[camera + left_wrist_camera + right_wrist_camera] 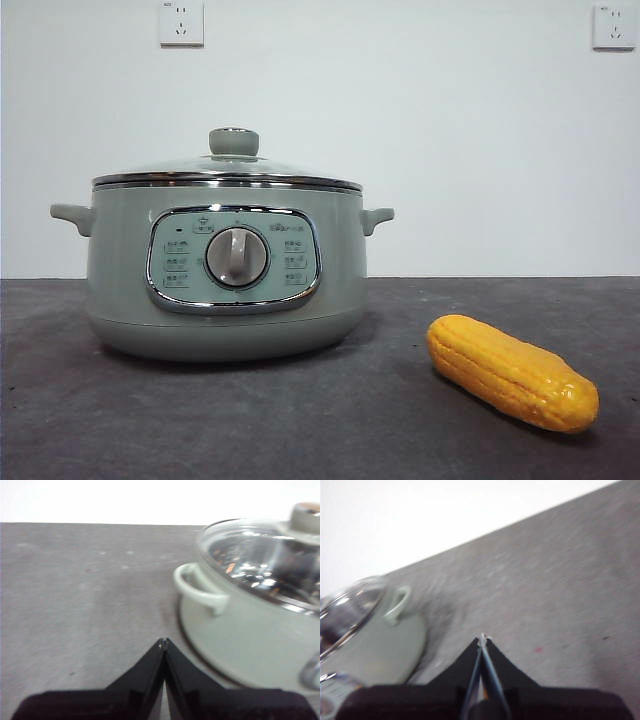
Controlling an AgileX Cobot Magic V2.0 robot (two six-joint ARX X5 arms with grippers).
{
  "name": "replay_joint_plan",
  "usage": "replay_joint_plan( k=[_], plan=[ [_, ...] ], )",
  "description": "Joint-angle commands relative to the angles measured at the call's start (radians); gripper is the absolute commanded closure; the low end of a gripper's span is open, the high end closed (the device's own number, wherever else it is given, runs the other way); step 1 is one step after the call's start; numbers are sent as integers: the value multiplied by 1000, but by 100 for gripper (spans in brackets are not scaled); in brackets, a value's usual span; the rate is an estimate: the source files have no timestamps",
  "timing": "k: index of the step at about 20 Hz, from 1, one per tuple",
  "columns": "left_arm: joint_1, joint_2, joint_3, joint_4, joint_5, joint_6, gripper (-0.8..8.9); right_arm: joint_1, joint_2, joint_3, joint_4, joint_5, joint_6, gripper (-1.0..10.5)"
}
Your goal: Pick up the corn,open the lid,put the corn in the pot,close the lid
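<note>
The pale sage-green pot [225,275] stands left of centre on the dark table, its dial facing me. The glass lid [230,168] with its pale-green knob [234,141] sits shut on it. The yellow-orange corn [511,371] lies on the table at the front right, apart from the pot. No arm shows in the front view. My left gripper [163,642] is shut and empty beside the pot [250,630], near one side handle [197,587]. My right gripper [482,639] is shut and empty, the pot [367,640] off to its side. The corn is out of the left wrist view; a bit of it shows behind the fingers in the right one.
The dark grey table [320,430] runs back to a white wall with two sockets [181,22] high up. Bare table lies between the pot and the corn.
</note>
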Motion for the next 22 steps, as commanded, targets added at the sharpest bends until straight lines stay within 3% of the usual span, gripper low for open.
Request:
replay_joint_plan(
  k=[1, 7, 10, 13, 16, 18, 20, 22],
  plan=[
    [2, 63, 55, 5, 75, -43, 819, 0, 72, 66, -52, -67, 6, 955],
    [-2, 195, 177, 7, 326, -48, 817, 1, 237, 227, -264, -169, -7, 945],
    [-7, 251, 220, 3, 378, -56, 817, 1, 305, 298, -347, -181, 3, 946],
    [-8, 299, 244, -2, 468, -133, 817, 1, 346, 332, -356, -210, 28, 946],
    [-9, 355, 285, -29, 576, -161, 818, 2, 389, 364, -352, -312, 19, 944],
    [-20, 394, 341, -103, 608, -150, 818, 14, 453, 400, -372, -354, 18, 886],
    [-39, 425, 406, -185, 610, -117, 818, 53, 524, 438, -398, -351, -2, 811],
    [-56, 451, 475, -274, 610, -69, 818, 113, 597, 474, -410, -332, -16, 808]
  ],
)
